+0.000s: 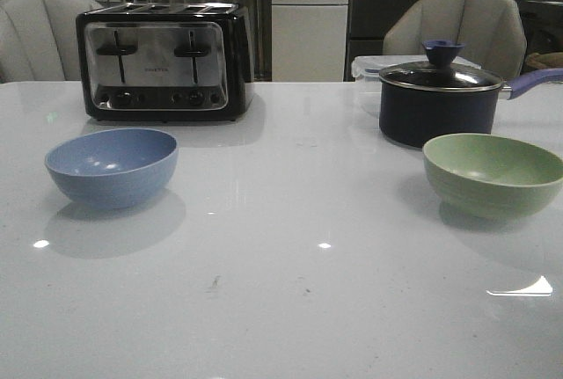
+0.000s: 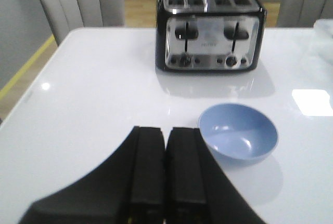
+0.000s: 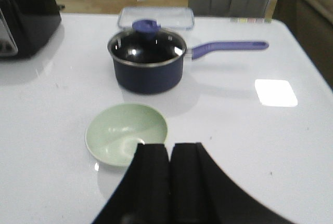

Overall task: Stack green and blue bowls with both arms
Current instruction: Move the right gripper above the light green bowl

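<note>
A matte, dusty blue bowl (image 1: 112, 166) sits low at the left of the front view on the glossy white table (image 1: 281, 309), below the chrome-faced black toaster (image 1: 163, 61). The pale green bowl (image 1: 493, 174), equally round, sits at the right, just under the dark saucepan (image 1: 437, 102). Both black grippers, left gripper (image 2: 165, 169) and right gripper (image 3: 169, 180), have fingers pressed together, holding nothing.

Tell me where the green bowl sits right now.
In the front view the green bowl sits upright on the table's right side, just in front of the dark saucepan and far across from the blue bowl on the left.
</note>
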`<state>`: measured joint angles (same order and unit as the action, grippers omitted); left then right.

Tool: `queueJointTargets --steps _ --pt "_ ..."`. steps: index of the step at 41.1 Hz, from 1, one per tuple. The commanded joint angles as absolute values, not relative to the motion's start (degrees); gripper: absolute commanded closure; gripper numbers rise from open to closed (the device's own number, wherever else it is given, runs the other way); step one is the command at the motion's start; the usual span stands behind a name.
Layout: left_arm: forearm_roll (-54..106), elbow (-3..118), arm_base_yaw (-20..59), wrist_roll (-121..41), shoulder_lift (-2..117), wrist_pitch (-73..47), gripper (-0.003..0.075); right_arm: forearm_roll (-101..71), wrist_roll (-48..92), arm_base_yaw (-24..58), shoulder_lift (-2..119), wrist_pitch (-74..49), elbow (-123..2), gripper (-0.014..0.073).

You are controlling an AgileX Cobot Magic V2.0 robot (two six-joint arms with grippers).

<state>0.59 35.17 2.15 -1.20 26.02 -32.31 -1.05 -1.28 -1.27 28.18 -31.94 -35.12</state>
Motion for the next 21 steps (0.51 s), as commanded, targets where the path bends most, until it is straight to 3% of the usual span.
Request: queueJointTargets --steps 1,13,17,21 --pt "1.0 37.3 2.4 -1.1 29.4 -31.3 0.0627 -0.7 -1.4 -1.3 32.6 -29.4 -37.1 0.0537" --pt "1.1 37.3 2.4 -1.1 36.3 -32.5 0.0624 -0.7 -1.4 -1.3 43.3 -29.7 -37.1 0.0527" --pt "1.1 37.3 2.4 -1.1 37.4 -32.2 0.054 -0.7 -1.4 -1.3 46.3 -29.7 -37.1 0.0389" --pt "1.1 37.3 2.4 -1.1 37.8 -31.8 0.0339 -0.7 -1.4 -1.3 49.6 -29.0 -37.1 0.0176"
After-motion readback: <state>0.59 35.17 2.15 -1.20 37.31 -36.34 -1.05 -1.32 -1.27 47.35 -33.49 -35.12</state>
